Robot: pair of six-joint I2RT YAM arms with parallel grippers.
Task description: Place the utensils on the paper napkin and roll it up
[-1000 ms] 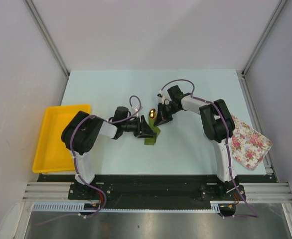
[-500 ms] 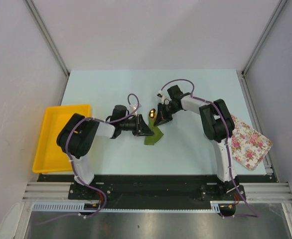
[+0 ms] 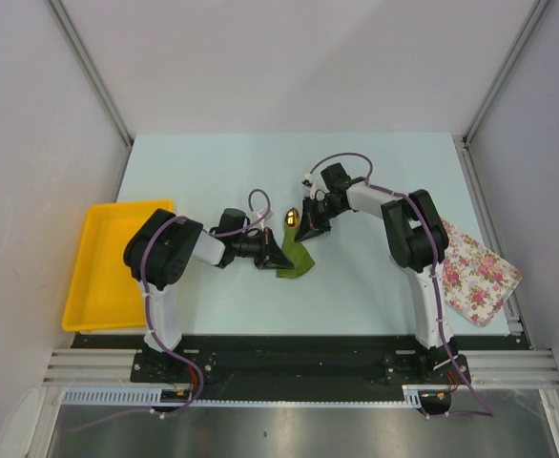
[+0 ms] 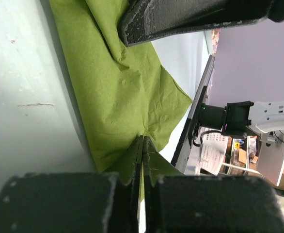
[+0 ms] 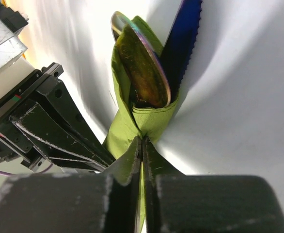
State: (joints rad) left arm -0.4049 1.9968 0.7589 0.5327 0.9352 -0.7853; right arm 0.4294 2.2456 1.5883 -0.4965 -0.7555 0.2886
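On the worktop (image 3: pixel 213 172), the left gripper (image 4: pixel 142 141) has its jaws pinched shut on a fold of the olive-green paper napkin (image 4: pixel 118 87). The right gripper (image 5: pixel 142 140) has its jaws clamped on the napkin's rolled end, which wraps a gold spoon (image 5: pixel 144 73) and, seemingly, a serrated knife (image 5: pixel 183 34).

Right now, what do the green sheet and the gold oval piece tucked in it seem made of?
The napkin: thin matte paper, judging by sharp creases and crumpling. The gold spoon head: likely polished metal, mirror-glossy with rainbow tints; coated plastic is possible.
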